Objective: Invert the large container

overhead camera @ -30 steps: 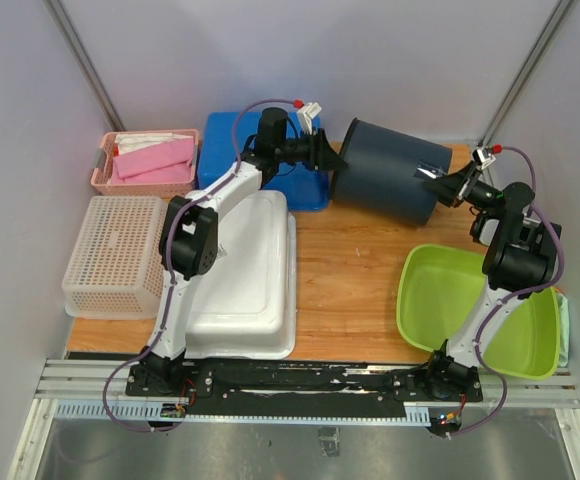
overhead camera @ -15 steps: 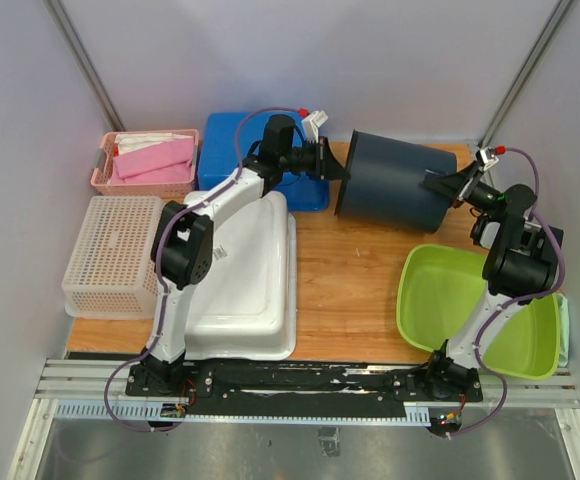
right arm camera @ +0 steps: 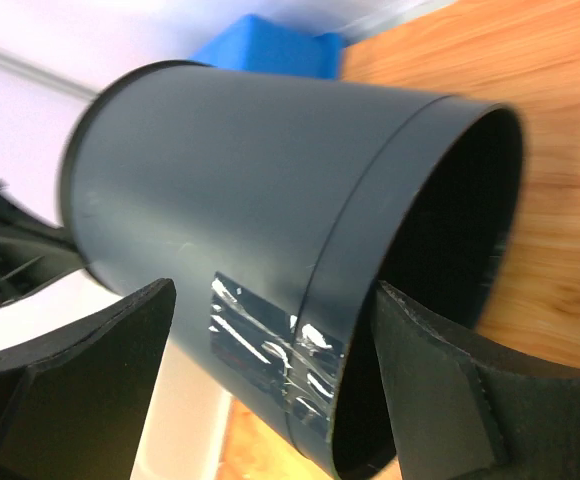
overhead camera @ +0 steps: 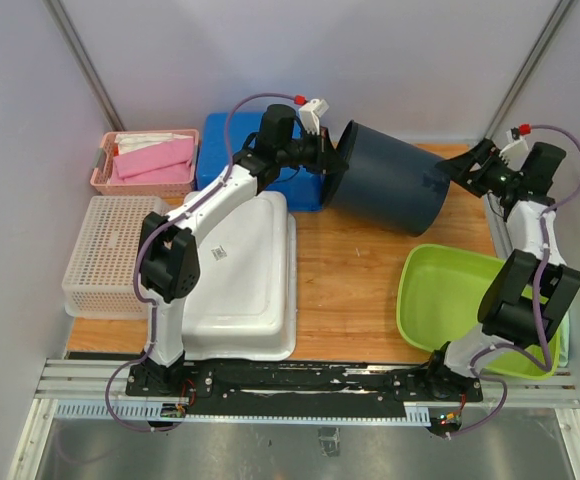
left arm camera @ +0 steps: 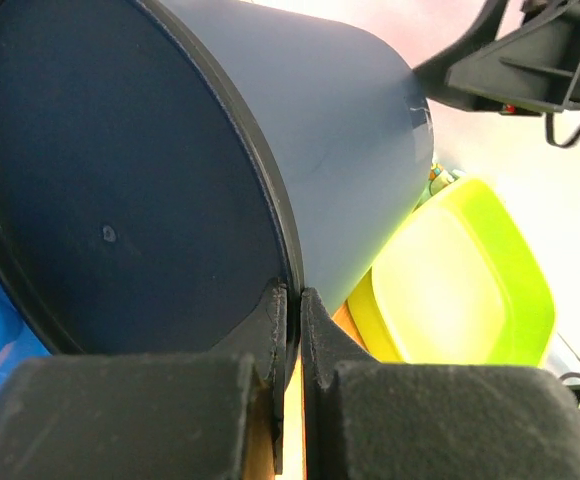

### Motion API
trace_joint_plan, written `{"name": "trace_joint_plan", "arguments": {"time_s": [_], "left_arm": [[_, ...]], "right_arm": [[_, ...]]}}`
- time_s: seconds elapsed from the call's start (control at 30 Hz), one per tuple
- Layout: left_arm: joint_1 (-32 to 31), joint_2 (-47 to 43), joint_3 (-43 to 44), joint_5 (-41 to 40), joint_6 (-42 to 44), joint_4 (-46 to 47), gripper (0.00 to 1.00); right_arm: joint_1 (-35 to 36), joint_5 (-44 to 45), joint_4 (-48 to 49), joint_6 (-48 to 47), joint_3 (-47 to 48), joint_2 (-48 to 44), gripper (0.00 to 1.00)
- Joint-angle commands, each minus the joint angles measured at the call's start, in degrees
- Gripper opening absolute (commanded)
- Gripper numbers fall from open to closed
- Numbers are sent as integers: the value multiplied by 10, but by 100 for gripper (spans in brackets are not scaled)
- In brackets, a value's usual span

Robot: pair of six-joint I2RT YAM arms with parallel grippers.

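The container point(overhead camera: 385, 180) was seen tilted on its side over the table point(overhead camera: 350, 280), stretched between the two grippers. The left gripper point(overhead camera: 332, 157) was clenched on the rim of the closed base. In the left wrist view the thin lip was pinched between the fingers point(left arm camera: 268, 330), with the dark base disc to the left of the jaws and the side wall running away up and to the right. The right gripper point(overhead camera: 457, 172) was spread wide and grasped nothing. The open mouth was turned toward it, and the wall was framed between its fingers point(right arm camera: 80, 390), ahead of the tips. Whether they touched it could not be told. A green basin point(overhead camera: 450, 300) was seen beyond the left jaws to their right. A blue bin point(overhead camera: 220, 150) lay behind them, under the arm.
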Motion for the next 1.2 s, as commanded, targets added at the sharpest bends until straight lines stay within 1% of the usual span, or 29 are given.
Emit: {"name": "trace_joint_plan", "arguments": {"time_s": [0.0, 0.17, 0.33, 0.47, 0.6, 0.7, 0.73, 0.87, 0.93, 1.03, 1.17], "left_arm": [[3, -22, 40, -40, 41, 43, 0], [-10, -29, 43, -70, 52, 45, 0], [-36, -27, 76, -101, 72, 27, 0], [-56, -12, 111, -109, 80, 25, 0], [-79, 29, 180, -120, 57, -6, 0], [-101, 36, 174, -123, 30, 36, 0], [-108, 44, 184, -125, 29, 43, 0], [-118, 107, 290, -131, 27, 0, 0], [-118, 124, 303, -129, 11, 25, 0], [-120, 131, 283, -126, -25, 93, 0], [-126, 168, 318, -111, -50, 114, 0]], "right_arm": [[8, 149, -271, -177, 9, -32, 81], [9, 233, -288, -180, -12, -82, 81], [19, 300, -301, -186, -38, -120, 80], [31, 320, -300, -181, -55, -119, 79], [34, 315, -259, -140, -88, -119, 78], [37, 333, -228, -103, -117, -121, 78], [37, 337, -218, -93, -129, -122, 78], [41, 343, -202, -66, -158, -119, 77], [48, 353, -197, -57, -166, -121, 76], [57, 369, -190, -41, -176, -123, 76], [59, 384, -190, -32, -179, -121, 77]]}}
